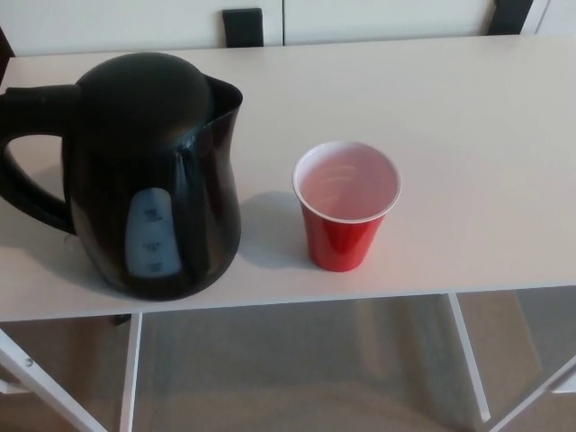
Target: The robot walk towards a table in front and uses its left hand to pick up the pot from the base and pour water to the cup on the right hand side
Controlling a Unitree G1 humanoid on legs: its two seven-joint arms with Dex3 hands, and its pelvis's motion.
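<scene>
A black electric kettle (148, 171) stands upright on the left of the white table (468, 135), near the front edge. Its handle (22, 171) points to the picture's left, its spout toward the back right, and a pale water-level window (150, 232) faces me. Whatever base lies under it is hidden by the kettle's body. To its right stands a red plastic cup (346, 205) with a white inside, upright and apart from the kettle. Neither of my hands shows in the head view.
The table's front edge (297, 304) runs across the lower part of the picture, with white legs (468, 355) and the floor beneath. Two dark strips show behind the far edge.
</scene>
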